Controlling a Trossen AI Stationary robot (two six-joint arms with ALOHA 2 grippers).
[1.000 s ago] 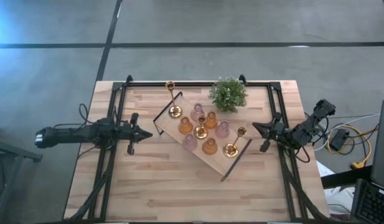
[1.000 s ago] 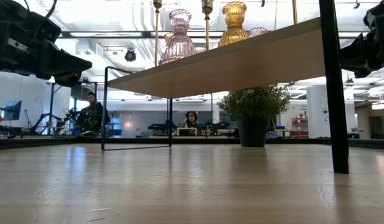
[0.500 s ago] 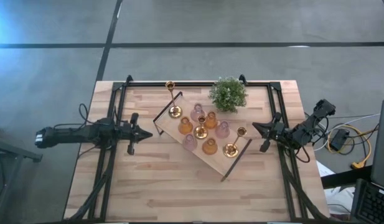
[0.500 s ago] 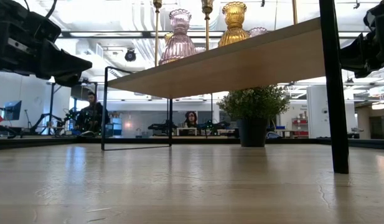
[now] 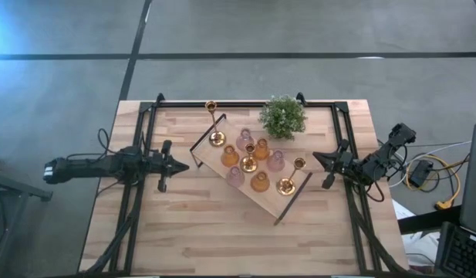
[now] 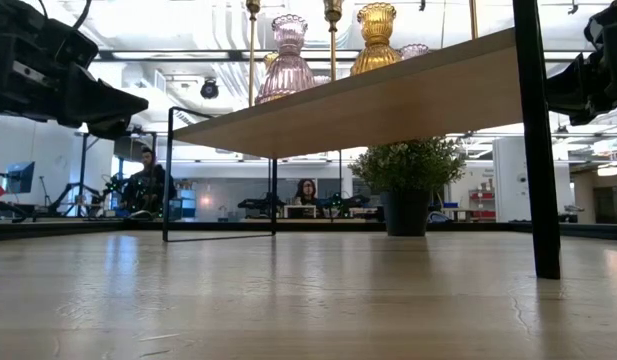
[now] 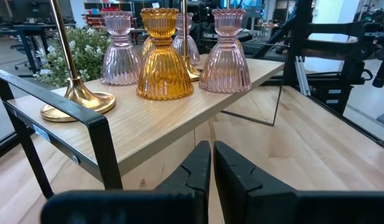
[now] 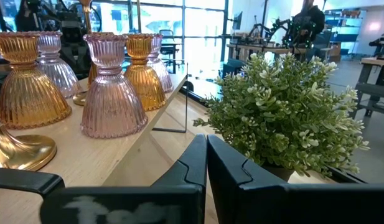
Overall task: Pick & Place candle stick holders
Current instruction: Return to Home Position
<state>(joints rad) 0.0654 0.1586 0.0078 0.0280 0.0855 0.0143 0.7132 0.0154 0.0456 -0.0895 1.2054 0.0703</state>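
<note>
The return to rest is judged to be in hand: the left gripper point(image 5: 181, 164) and right gripper point(image 5: 318, 158) are being held at opposite sides of the table point(image 5: 207, 239), each empty with its fingers pressed together. The candle stick holders point(image 5: 249, 162) are being carried by the raised wooden tray point(image 5: 265, 200) at mid-table, so only parking the arms clear of it is being called for.

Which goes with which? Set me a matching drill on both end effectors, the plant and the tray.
Things:
1. left end effector
2. right end effector
3. potted plant
4. wooden tray

States:
A. lies diagonally, carries the candle holders
B. shut, empty, left of the tray
C. near the far edge of the table
D. shut, empty, right of the tray

Pairs: 1-B, 2-D, 3-C, 4-A
</note>
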